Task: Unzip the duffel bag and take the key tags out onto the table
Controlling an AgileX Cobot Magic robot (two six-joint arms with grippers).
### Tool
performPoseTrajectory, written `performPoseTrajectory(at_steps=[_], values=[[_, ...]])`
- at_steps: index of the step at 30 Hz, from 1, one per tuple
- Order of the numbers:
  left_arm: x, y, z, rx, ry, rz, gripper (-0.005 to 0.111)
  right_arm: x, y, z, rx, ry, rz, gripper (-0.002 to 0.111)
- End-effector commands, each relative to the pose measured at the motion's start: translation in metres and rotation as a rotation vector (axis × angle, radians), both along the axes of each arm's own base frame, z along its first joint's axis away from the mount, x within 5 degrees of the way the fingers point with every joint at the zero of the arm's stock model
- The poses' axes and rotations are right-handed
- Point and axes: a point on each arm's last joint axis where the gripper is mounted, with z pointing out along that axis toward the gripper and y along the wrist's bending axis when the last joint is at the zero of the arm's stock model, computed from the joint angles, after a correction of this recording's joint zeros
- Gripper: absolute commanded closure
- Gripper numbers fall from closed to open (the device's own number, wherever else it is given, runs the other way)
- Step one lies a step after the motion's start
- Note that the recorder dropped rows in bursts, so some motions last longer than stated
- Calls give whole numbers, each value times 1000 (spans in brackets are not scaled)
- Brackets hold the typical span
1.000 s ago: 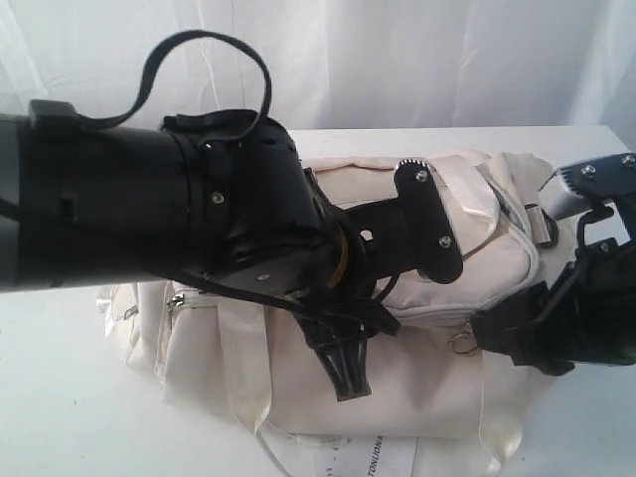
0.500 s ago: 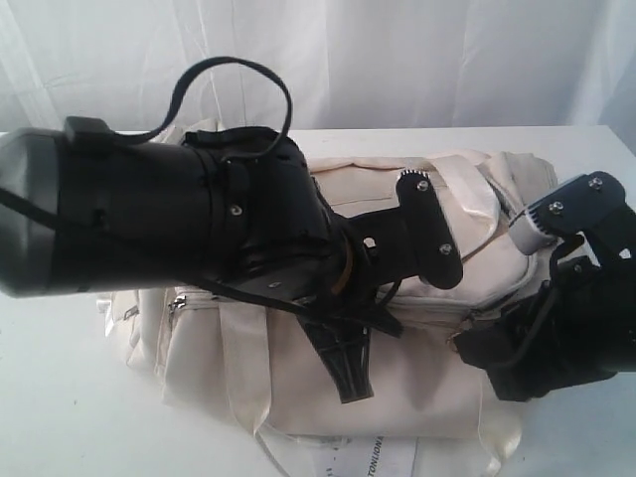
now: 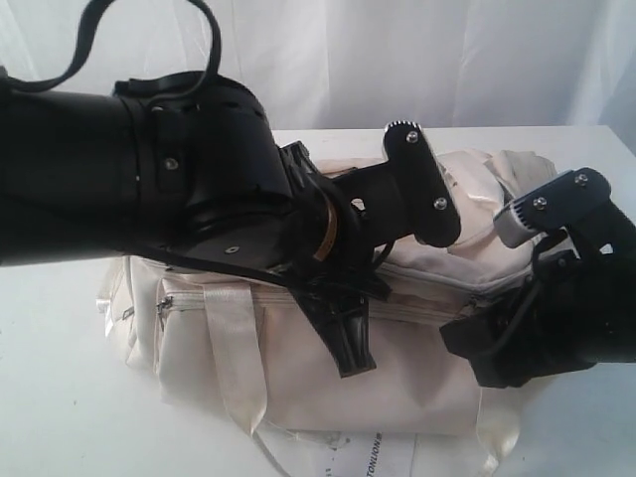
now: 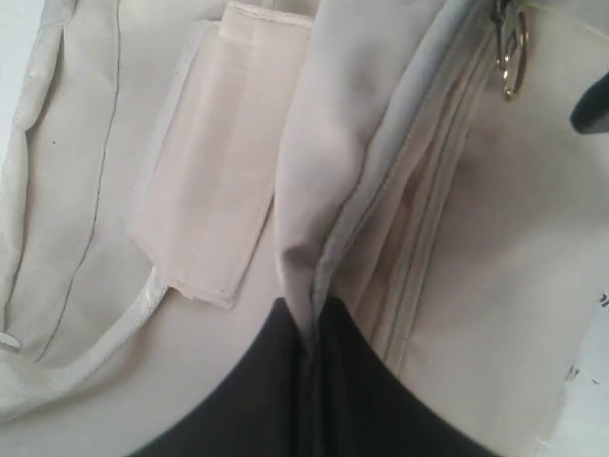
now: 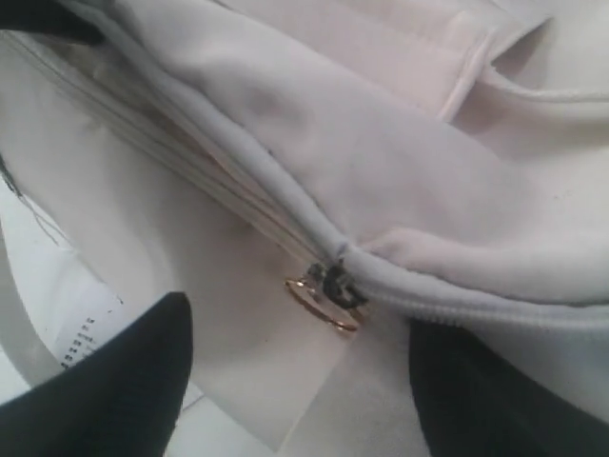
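The duffel bag point(image 3: 417, 388) lies lengthwise on the plain white surface point(image 3: 60, 397). It is a soft, boxy shape in matte cream cloth, rumpled along its top. A glossy satin strap handle point(image 3: 234, 368) runs down its near side, and in the left wrist view a rectangular stitched patch point(image 4: 205, 190) anchors a strap to the cloth.

The left claw point(image 4: 309, 333) is closed, its smooth black fingers point(image 4: 362, 390) pinching a raised fold of the bag's cloth beside the grey zipper point(image 4: 428, 219), which is unzipped along the part in view.

The right claw point(image 5: 300, 317) stands wide open and grips nothing. Its two rounded black fingers point(image 5: 105, 381) sit on either side of the dark zipper slider point(image 5: 338, 281) and its thin golden metal ring point(image 5: 324, 307), not touching them.

A white paper hang-tag point(image 3: 373, 459) with black print lies flat at the bag's near edge.
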Motion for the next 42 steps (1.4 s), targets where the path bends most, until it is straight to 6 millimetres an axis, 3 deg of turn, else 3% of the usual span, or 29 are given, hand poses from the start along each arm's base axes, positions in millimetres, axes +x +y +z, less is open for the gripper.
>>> performPoseTrajectory(at_steps=[1,9,19,27,34,38,42], values=[[-3,2,11,-56,4,7,107,7,1,-5,-6,-8,-30,47],[-4,2,11,-61,11,9,107,18,7,-20,24,78,-89,47],[-4,1,11,-78,8,2,107,23,12,-17,64,107,-88,58],[-4,0,11,-82,12,2,107,22,17,-10,71,112,-24,58],[-4,-2,12,-104,9,-8,107,28,16,-18,68,138,-84,61],[-4,-2,13,-106,9,-8,107,32,18,-24,65,174,-104,72],[-4,-1,12,-102,10,-7,107,34,18,-19,70,164,-109,92]])
